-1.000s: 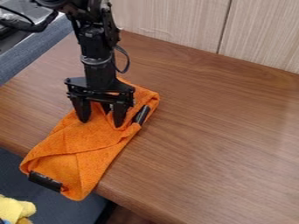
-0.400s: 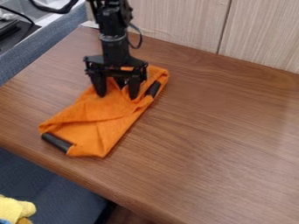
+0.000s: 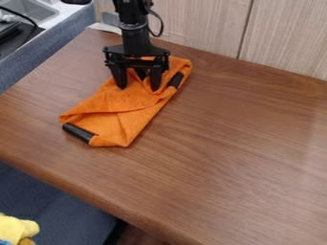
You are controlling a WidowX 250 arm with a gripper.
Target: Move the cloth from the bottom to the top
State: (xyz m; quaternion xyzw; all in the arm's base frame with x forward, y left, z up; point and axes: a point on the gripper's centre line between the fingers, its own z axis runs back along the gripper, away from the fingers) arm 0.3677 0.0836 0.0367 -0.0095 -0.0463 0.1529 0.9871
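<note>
Showing one black gripper [image 3: 138, 83] at upper left, pointing down, with two fingers [image 3: 155, 80] spread apart and tips touching one orange cloth [image 3: 125, 110] around its upper half. Cannot tell whether any fold of fabric is nipped between them. To place the cloth: on one brown wooden table [image 3: 236, 153], in the upper left part of its top, lying flat but for folds near the fingertips. Can count two black bands on it, one across the lower left end [image 3: 78, 133], one by the upper right edge [image 3: 176, 80]. Outward from there, to the table's edges: near the back edge at the cloth's upper end, well apart from the front edge at the lower end. For moving, a broad stretch of wood to the right and toward the bottom, a narrower one to the left. To give the long axis: slanting from lower left to upper right, with the lower band facing down and left, toward the front edge. Behind the table, two pale wall panels [image 3: 198, 24], parted by one dark seam. At top left, one sink [image 3: 32, 9]; at bottom left, one yellow plush thing [image 3: 14, 228] over dark blue fabric [image 3: 57, 206].
</note>
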